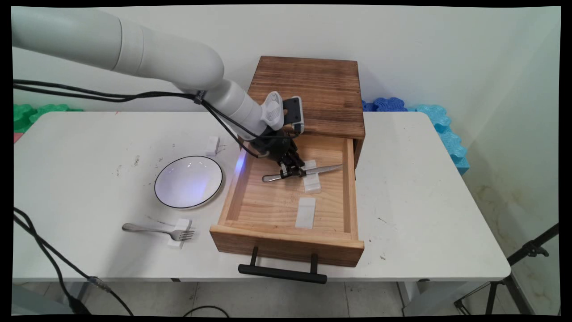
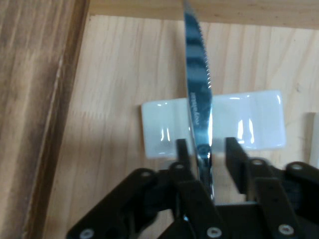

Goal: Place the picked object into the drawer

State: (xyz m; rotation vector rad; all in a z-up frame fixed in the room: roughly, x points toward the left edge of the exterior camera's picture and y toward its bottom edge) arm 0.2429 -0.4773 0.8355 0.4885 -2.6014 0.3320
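A metal table knife (image 1: 321,169) lies across the floor of the open wooden drawer (image 1: 286,243), its blade resting on a small white rest (image 1: 313,184). My gripper (image 1: 291,171) is down in the drawer at the knife's handle end. In the hand view the knife (image 2: 198,99) runs up between the two fingers of the gripper (image 2: 208,147). The left fingertip (image 2: 182,149) is close against the knife, while a gap shows before the right fingertip (image 2: 234,149). The gripper is open around the knife. The white rest (image 2: 249,124) lies crosswise under the blade.
A second white rest (image 1: 305,213) lies nearer the drawer's front. The drawer's cabinet (image 1: 308,89) stands behind. On the table to the left are a white bowl (image 1: 188,181), a fork (image 1: 156,231) propped on a white block (image 1: 180,232), and another white block (image 1: 212,145).
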